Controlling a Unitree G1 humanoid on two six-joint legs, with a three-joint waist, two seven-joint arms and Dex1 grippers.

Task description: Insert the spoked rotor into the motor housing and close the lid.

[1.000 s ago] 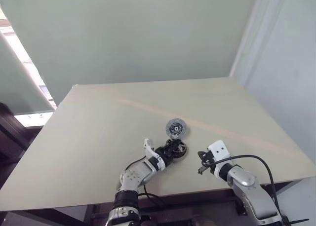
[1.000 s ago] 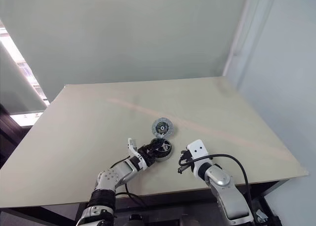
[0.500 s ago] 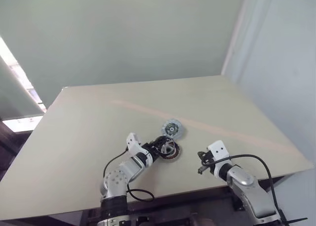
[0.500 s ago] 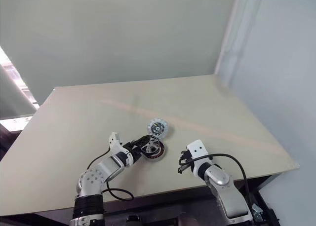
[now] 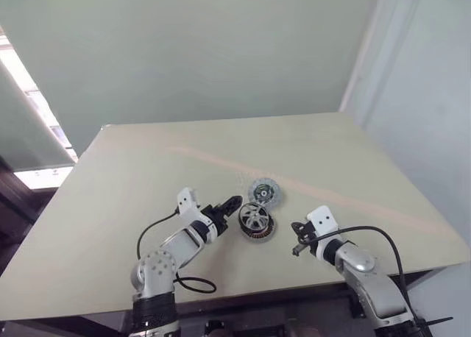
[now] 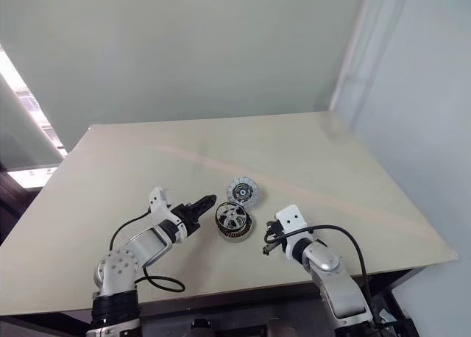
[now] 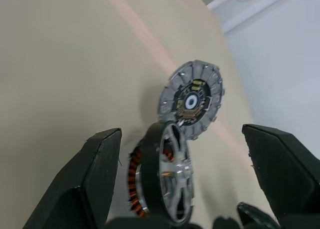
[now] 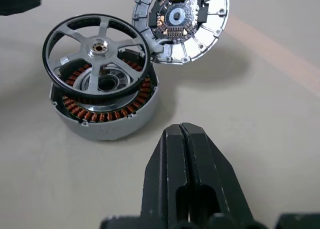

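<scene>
Both jaws hold nothing: left gripper apart, right gripper together; spoked rotor sits tilted on motor housing.

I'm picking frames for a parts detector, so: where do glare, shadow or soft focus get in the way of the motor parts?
Right wrist view: spoked rotor, motor housing and lid are crisp, with soft shadows on the table. Left wrist view: the near black fingers are soft and the rotor is seen edge-on. Head views: bright window glare at the left edge, parts small.
</scene>
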